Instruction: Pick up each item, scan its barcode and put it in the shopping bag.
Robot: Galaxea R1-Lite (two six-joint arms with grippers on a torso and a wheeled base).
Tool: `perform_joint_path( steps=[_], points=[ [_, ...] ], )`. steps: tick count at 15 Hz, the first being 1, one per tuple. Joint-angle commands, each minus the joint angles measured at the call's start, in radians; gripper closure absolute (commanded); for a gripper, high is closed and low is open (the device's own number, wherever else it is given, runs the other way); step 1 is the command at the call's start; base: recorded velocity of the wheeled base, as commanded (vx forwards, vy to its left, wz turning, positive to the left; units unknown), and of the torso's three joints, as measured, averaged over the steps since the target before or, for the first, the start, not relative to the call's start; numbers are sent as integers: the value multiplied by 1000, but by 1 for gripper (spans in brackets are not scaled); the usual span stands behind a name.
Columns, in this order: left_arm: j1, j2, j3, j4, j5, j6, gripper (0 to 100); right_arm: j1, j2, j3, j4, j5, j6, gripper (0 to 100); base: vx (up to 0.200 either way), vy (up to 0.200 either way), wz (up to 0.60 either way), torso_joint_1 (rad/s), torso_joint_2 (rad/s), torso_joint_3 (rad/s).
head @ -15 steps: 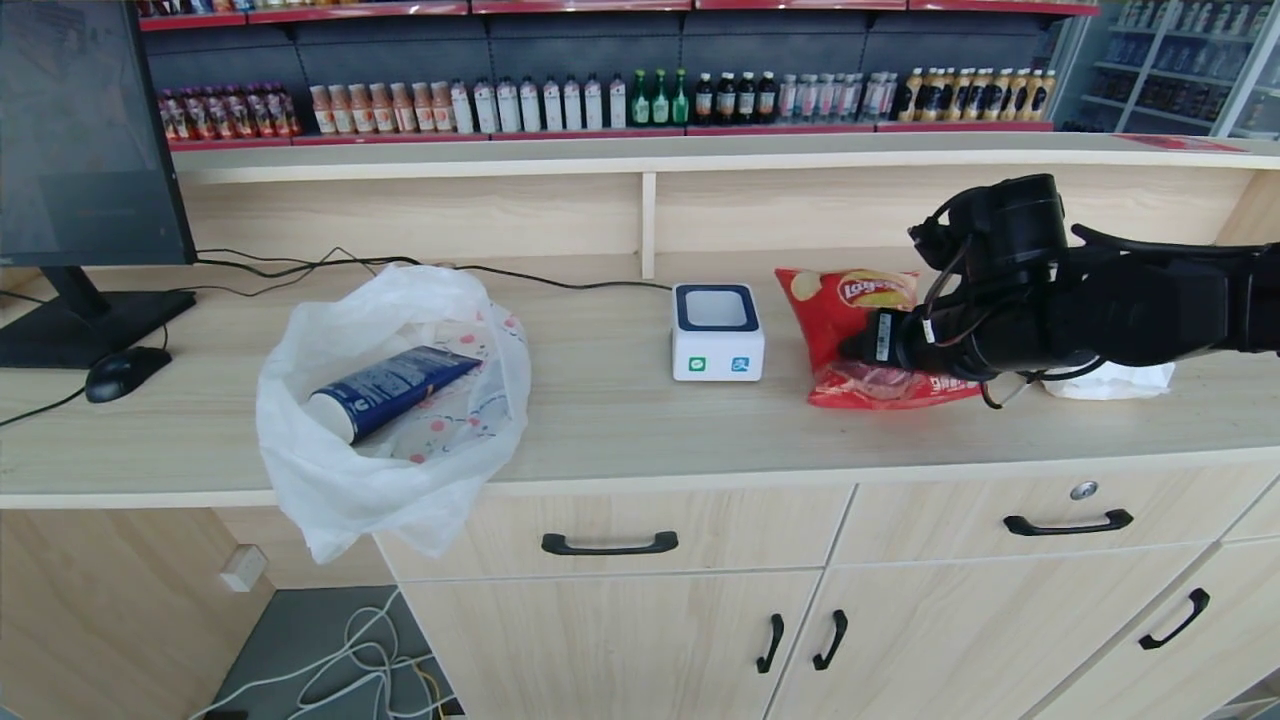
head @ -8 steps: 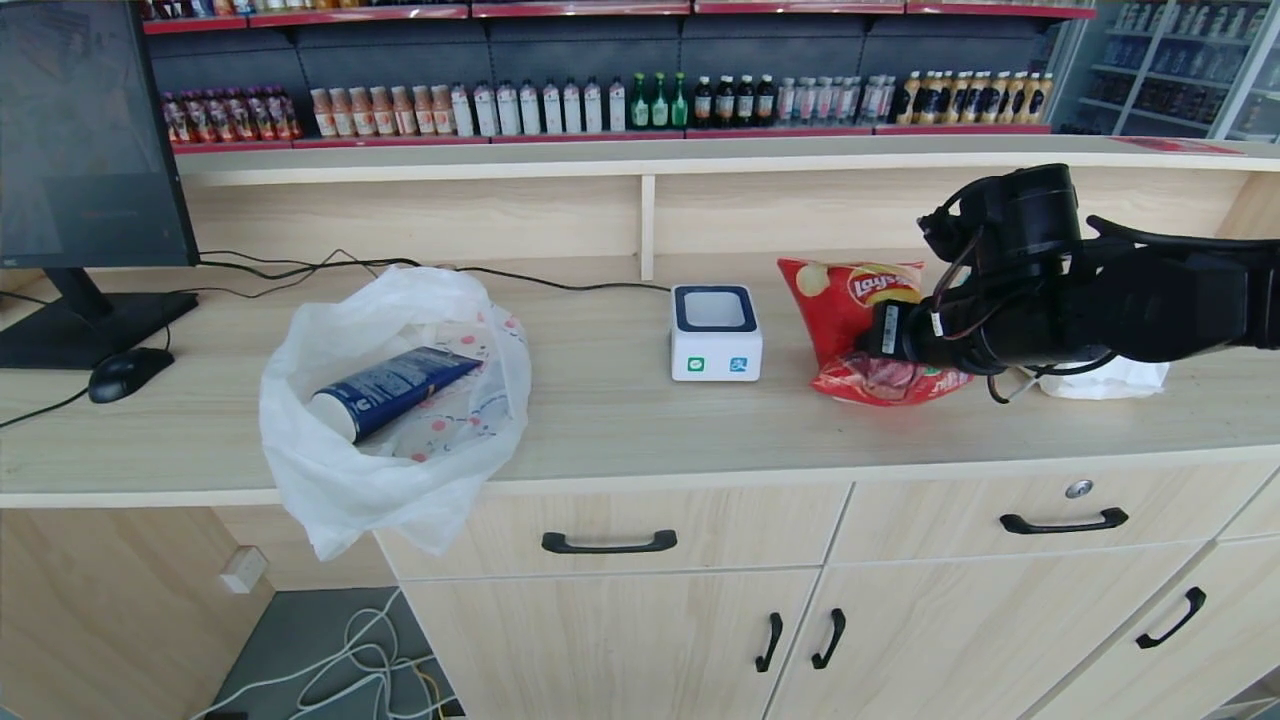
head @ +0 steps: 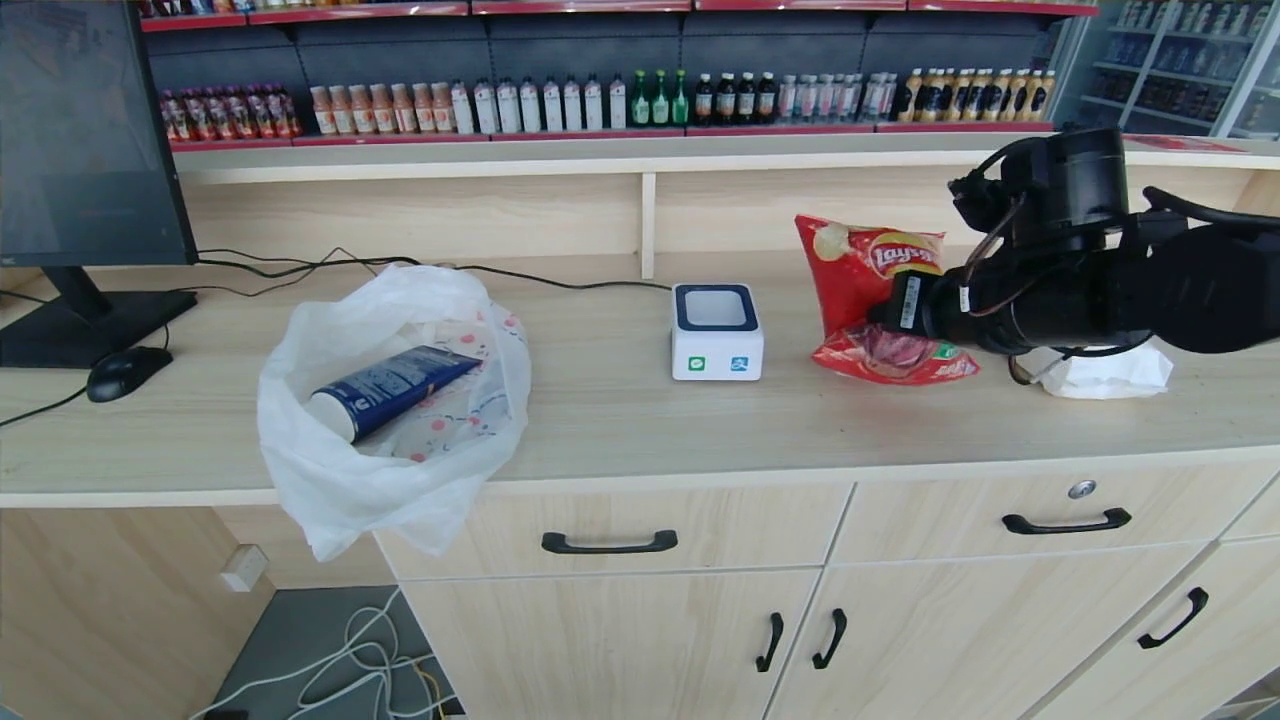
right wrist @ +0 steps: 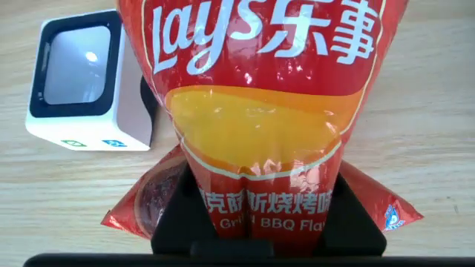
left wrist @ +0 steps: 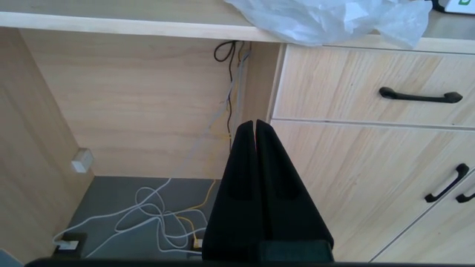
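Observation:
A red bag of chips [head: 872, 298] hangs tilted above the counter right of the white scanner [head: 716, 331], its lower end low over the wood. My right gripper [head: 878, 318] is shut on the bag's lower half; in the right wrist view the chips bag [right wrist: 261, 104] is squeezed between the black fingers [right wrist: 177, 208], with the scanner [right wrist: 85, 89] beside it. The white shopping bag [head: 390, 400] lies open at the counter's front left with a blue tube [head: 388, 388] inside. My left gripper [left wrist: 255, 137] is held in front of the counter, fingers pressed together on nothing.
A crumpled white packet [head: 1105, 372] lies on the counter under my right arm. A monitor [head: 85, 150] and a mouse [head: 122, 372] stand at far left, with cables [head: 330, 262] running along the back. A raised ledge [head: 640, 160] borders the counter behind.
My right gripper has lifted the chips bag off the counter and raised it upward and slightly right; the bag now stands more upright. The left arm has not moved.

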Motion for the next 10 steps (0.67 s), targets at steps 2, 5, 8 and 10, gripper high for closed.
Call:
perform_joint_path(
  steps=[2, 5, 8, 10],
  points=[
    [0, 0, 0, -1, 0, 0, 100, 1, -104, 62, -56, -3, -2, 100, 0, 0, 0, 0, 0, 0],
    [0, 0, 0, 0, 0, 0, 100, 52, -234, 211, -150, -21, -20, 100, 0, 0, 0, 0, 0, 0],
    [0, 0, 0, 0, 0, 0, 100, 159, -401, 416, -247, -96, -38, 100, 0, 0, 0, 0, 0, 0],
    [0, 0, 0, 0, 0, -2, 100, 231, -536, 594, -322, -153, -92, 100, 0, 0, 0, 0, 0, 0]
  ],
)
